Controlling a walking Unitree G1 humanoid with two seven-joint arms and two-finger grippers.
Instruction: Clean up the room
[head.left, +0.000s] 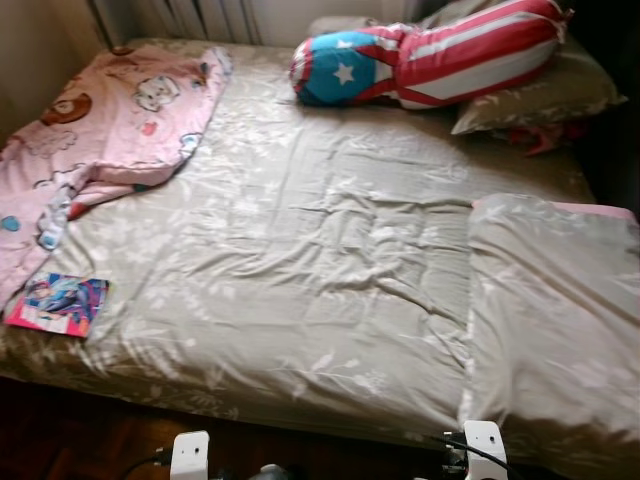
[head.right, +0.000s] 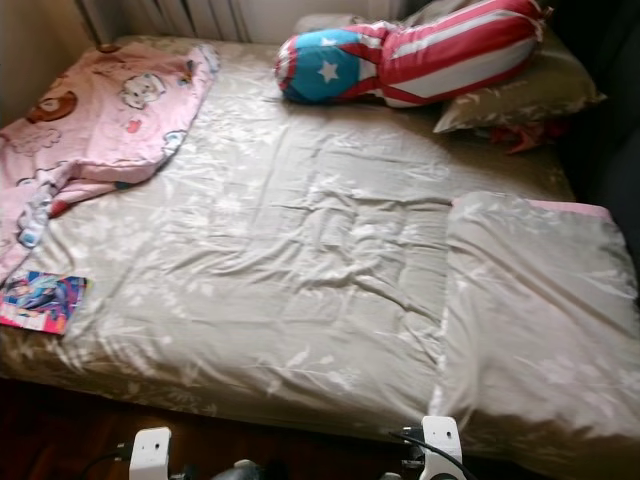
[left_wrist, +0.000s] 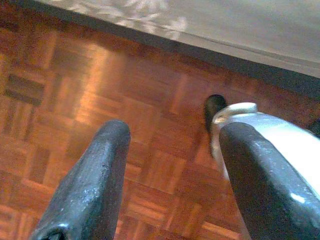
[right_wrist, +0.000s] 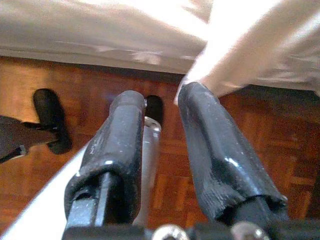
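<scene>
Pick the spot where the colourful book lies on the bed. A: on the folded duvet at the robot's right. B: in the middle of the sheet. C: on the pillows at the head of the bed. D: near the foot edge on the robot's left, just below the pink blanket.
D: the colourful book lies flat by the foot edge of the bed at the robot's left, just below the pink blanket.

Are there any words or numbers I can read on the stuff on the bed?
No words or numbers can be read.
Book: bright cover picture, any print too blurred to read.
Pink blanket: cartoon drawings, no legible text.
Striped pillow: a white star sign, no letters.
</scene>
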